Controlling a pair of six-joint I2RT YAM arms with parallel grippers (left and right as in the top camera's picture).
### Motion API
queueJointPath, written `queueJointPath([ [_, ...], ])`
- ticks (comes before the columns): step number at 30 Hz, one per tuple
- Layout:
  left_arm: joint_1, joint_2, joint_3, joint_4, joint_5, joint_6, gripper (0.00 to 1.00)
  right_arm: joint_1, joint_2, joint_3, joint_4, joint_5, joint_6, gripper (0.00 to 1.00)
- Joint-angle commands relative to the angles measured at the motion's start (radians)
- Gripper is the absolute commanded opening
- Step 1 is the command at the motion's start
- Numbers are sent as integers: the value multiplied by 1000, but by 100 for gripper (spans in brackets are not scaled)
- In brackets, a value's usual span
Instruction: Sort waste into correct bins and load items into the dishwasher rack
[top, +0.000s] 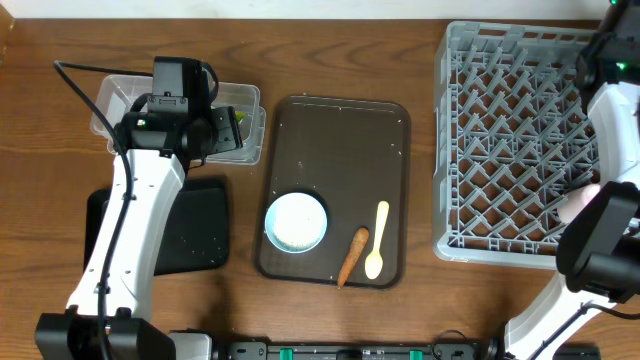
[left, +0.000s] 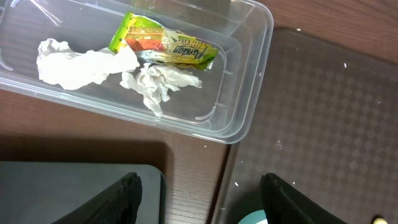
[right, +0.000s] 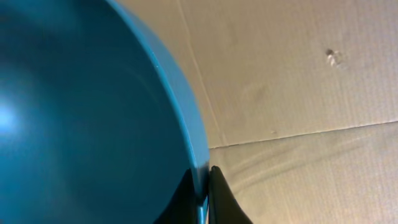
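Observation:
My left gripper (left: 202, 200) is open and empty, above the clear tub. The tub (top: 245, 100) holds the green-and-orange wrapper (left: 163, 46) and crumpled white tissue (left: 81, 65). My right gripper (right: 205, 186) is shut on the rim of the dark blue plate (right: 81, 106); the overhead view does not show the plate. On the brown tray lie the white bowl (top: 296, 221), the carrot (top: 352, 256) and the cream spoon (top: 378, 240). The grey rack (top: 510, 140) stands at the right.
The brown serving tray (top: 340, 130) sits mid-table with loose rice grains (left: 346, 64) on it. The black tray (top: 200, 225) lies under my left arm. My right arm (top: 610, 150) reaches over the rack's right side, next to something pink (top: 578, 207). Cardboard (right: 298, 74) shows behind the plate.

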Motion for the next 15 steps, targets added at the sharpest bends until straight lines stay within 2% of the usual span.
queueJointPath([
  [1, 3, 3, 9, 4, -8, -14, 64, 18, 26, -21, -94, -52, 79, 12],
  [8, 3, 3, 9, 3, -8, -14, 64, 16, 26, -21, -290, -166, 294, 28],
  [15, 3, 3, 9, 3, -8, -14, 64, 17, 19, -21, -341, -180, 352, 32],
])
